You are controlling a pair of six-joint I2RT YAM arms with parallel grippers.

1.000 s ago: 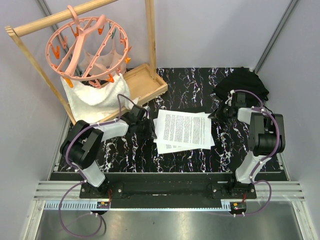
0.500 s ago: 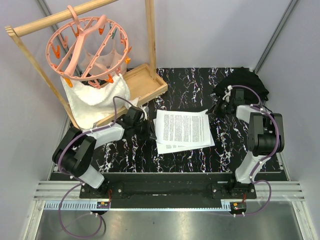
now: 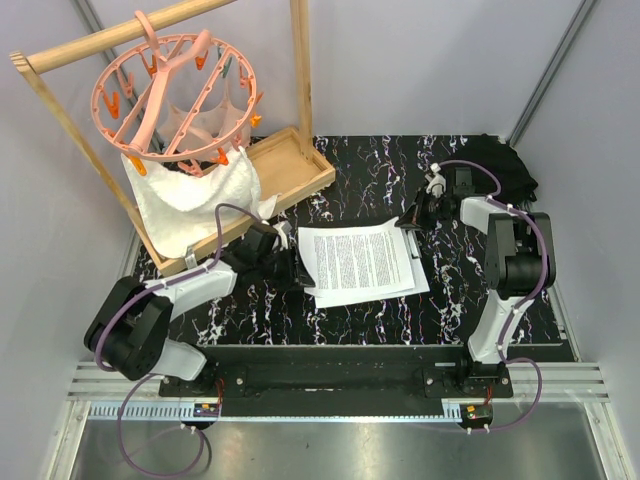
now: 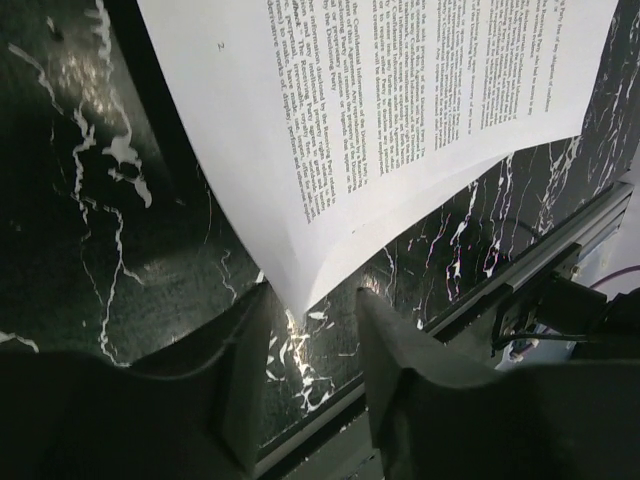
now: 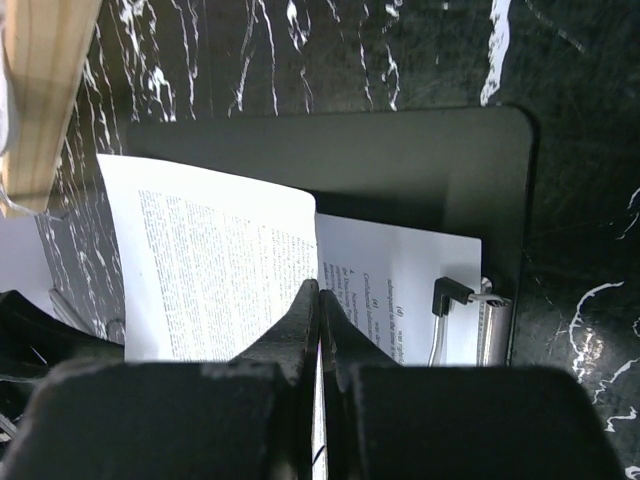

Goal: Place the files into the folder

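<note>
Top external view: the files (image 3: 358, 262) lie mid table (image 3: 400, 160), fanned over the folder (image 5: 420, 160), whose clip (image 5: 492, 328) sits at its right end. The right pincer (image 5: 318, 295) is closed, apparently pinching the top sheet's edge to steer it toward the clip. The left pincer (image 4: 305, 320) stands open around the sheets' left corner, probably to square the stack.

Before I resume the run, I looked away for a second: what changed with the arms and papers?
The right hand moved left with the files' far right corner and shut, apparently pinching the top sheet. The files slid left. The left hand, at their left edge, opened its fingers. The drying rack and wooden tray stayed put.
</note>
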